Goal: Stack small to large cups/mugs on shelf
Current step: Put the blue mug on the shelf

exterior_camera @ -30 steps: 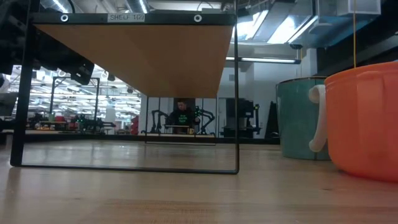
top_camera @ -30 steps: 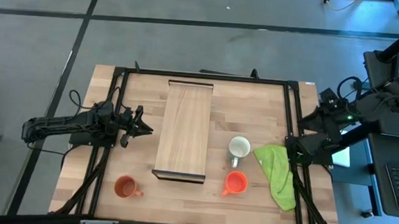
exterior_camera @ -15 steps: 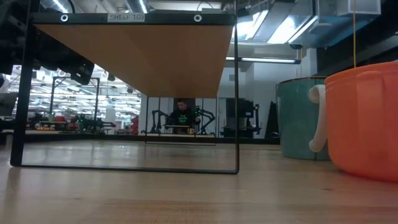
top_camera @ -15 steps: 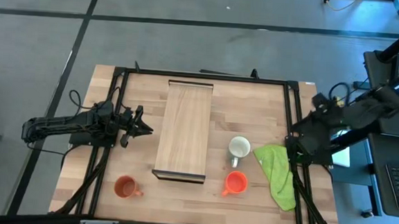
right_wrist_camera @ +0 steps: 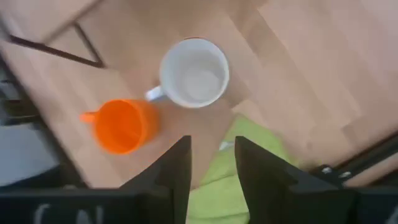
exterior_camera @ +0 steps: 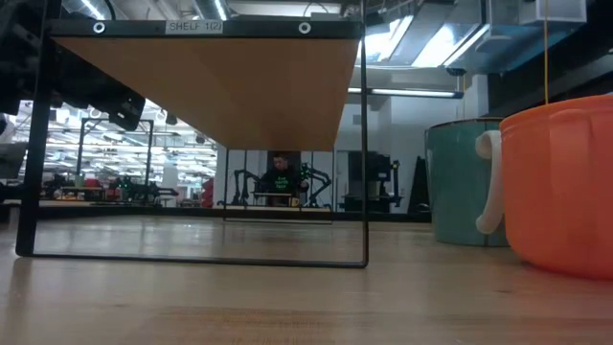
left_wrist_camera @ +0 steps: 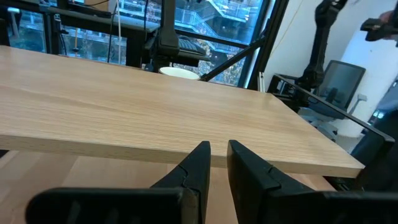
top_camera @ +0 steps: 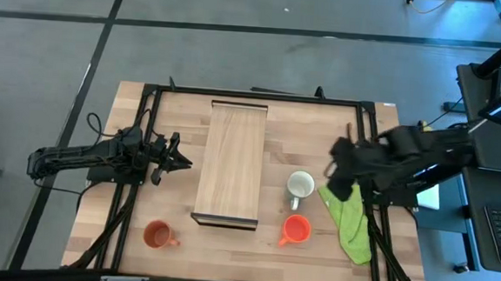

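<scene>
Mugs stand on the tabletop, none on the shelf: the pale grey-green mug at the shelf's 3 o'clock, the bright orange-red mug just beside it at its 6 o'clock, the brownish-orange mug at the shelf's 7 o'clock. At the grey-green mug's 2 o'clock hovers the right gripper, fingers slightly parted, over a green cloth. The left gripper, nearly pressed together, waits at the shelf's 9 o'clock.

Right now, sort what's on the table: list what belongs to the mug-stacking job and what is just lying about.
Part of the job:
- grey-green mug
- orange-red mug
- brownish-orange mug
- shelf
- right hand, above the table near the grey-green mug
- left hand, waiting beside the shelf

Just lying about:
- green cloth
</scene>
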